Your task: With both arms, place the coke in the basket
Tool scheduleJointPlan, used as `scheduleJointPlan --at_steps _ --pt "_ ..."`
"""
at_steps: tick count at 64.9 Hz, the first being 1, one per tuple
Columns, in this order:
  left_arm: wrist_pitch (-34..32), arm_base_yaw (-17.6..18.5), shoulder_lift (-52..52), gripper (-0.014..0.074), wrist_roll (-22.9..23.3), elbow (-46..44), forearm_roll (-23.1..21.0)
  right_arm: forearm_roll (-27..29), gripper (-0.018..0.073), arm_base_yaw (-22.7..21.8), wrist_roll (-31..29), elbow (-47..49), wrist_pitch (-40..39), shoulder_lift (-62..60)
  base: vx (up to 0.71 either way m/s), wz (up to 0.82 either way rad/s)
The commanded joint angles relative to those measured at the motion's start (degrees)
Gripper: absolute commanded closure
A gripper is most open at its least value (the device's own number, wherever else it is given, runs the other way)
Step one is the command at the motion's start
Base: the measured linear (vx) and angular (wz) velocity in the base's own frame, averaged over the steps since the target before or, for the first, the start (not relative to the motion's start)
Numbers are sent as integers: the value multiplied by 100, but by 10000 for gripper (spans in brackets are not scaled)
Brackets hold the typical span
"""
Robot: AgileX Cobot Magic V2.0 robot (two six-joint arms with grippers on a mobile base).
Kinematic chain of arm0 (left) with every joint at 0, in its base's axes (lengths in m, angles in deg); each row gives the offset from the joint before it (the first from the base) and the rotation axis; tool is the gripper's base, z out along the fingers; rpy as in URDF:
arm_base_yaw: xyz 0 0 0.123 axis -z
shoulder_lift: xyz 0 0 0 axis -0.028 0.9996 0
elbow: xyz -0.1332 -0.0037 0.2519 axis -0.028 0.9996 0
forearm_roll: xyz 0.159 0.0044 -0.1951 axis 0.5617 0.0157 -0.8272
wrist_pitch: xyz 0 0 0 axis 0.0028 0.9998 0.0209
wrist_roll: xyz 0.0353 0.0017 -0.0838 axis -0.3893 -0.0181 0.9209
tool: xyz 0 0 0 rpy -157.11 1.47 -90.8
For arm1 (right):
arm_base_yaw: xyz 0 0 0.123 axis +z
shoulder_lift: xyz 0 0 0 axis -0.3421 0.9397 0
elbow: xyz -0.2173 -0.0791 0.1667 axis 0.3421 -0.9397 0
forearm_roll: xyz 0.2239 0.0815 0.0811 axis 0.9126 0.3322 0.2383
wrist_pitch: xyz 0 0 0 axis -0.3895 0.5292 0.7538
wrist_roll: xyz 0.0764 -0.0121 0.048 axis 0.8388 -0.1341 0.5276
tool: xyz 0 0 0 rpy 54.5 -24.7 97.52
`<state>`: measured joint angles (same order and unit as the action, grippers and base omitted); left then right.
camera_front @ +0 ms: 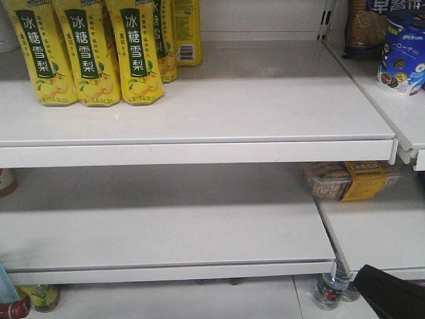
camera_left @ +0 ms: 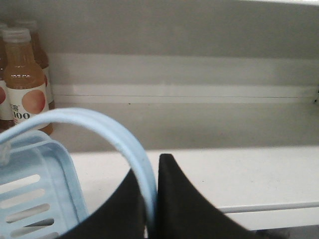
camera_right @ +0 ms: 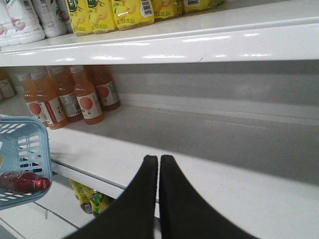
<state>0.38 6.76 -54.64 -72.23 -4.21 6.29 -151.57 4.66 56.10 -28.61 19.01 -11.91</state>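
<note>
The coke (camera_right: 24, 182) already lies on its side in the basket (camera_right: 22, 137), red cap to the right, so the placing looks done. The left tool (camera_left: 152, 199) is pinched onto the basket's handle (camera_left: 107, 130), carrying it. The right tool (camera_right: 159, 164), closed and empty, hovers over the white shelf surface (camera_right: 209, 149) to the right.

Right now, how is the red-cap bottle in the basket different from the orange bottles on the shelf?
The coke is dark and lies on its side in the basket; the orange bottles are pale orange and stand upright on the shelf. Its cap is red; theirs look pale. Both are small bottles.
</note>
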Motion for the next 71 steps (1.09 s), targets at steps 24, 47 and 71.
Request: scheduleJointPlan --at_steps 24,47,71 --pt "-842 10 -123 603 -261 1 248 3018 564 -7 -650 153 714 45 0 0" --pt "-842 10 -123 603 -261 1 248 6733 564 -2 -2625 153 2951 45 0 0" --pt "-842 10 -123 603 -261 1 248 8953 564 -19 -6406 -702 1508 45 0 0"
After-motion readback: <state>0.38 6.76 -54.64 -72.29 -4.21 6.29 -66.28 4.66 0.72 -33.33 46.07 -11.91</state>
